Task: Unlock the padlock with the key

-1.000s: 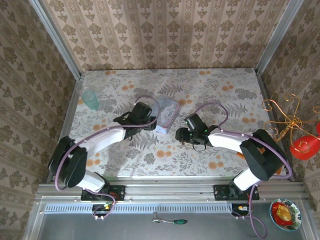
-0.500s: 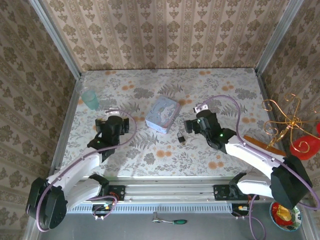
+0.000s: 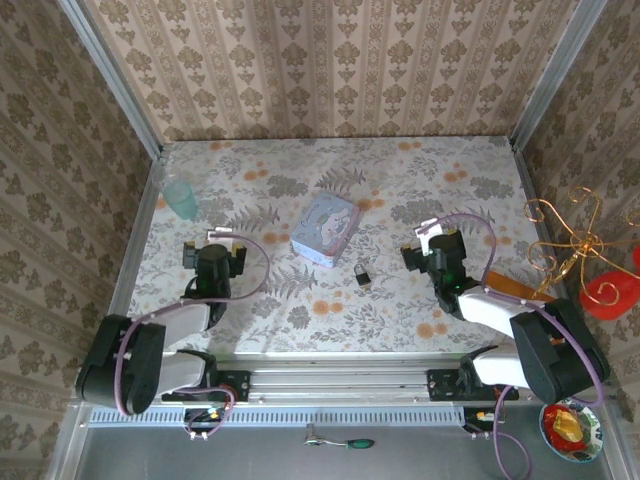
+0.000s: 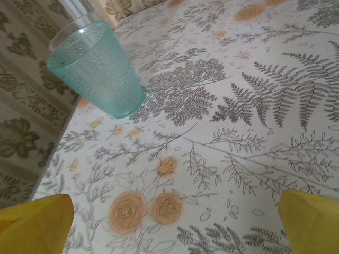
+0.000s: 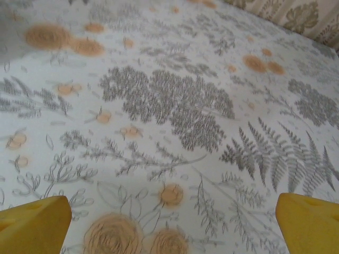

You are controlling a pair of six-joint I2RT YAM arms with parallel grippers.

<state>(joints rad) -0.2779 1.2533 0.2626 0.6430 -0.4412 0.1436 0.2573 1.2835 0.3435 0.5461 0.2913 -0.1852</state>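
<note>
- Left gripper (image 4: pixel 169 235): spread wide and empty, yellow fingertips (image 4: pixel 33 225) low over the floral tablecloth (image 4: pixel 254 79), with a teal cup (image 4: pixel 98 71) just ahead
- Right gripper (image 5: pixel 169 233): also gaping, nothing between its tips, over bare cloth
- The padlock (image 3: pixel 361 275) lies flat between the two arms, apart from both and just in front of the pale blue box (image 3: pixel 326 230)
- It is too small to tell whether its shackle has sprung or a key sits in it; neither arm holds anything, so either the work is finished or every step remains
</note>
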